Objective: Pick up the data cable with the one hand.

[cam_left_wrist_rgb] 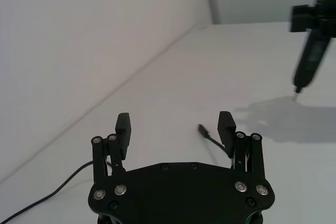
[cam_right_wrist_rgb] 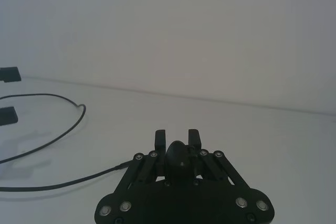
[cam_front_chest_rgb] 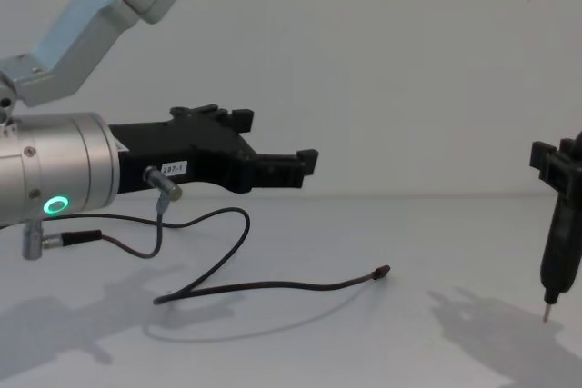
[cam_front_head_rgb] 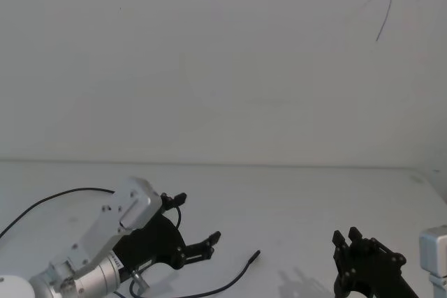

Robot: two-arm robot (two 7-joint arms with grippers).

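Fingers (cam_left_wrist_rgb: 123, 125) apart on left gripper (cam_left_wrist_rgb: 174, 119), near data cable (cam_front_chest_rgb: 273, 286) | right gripper (cam_right_wrist_rgb: 177, 137) fingers clamp slim tool (cam_front_chest_rgb: 556, 243)

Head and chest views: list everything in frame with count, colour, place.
data cable: 1, dark brown-black, lying on the table near the left gripper, plug end toward the robot's right
table: 1, white, foreground
wall: 1, white, behind the table
stick tool: 1, black, metal pin tip, pointing down, right side
grey wire: 1, silver plugs, at left wrist
left gripper: 1, black, open, above the cable
right gripper: 1, black, shut on the stick tool
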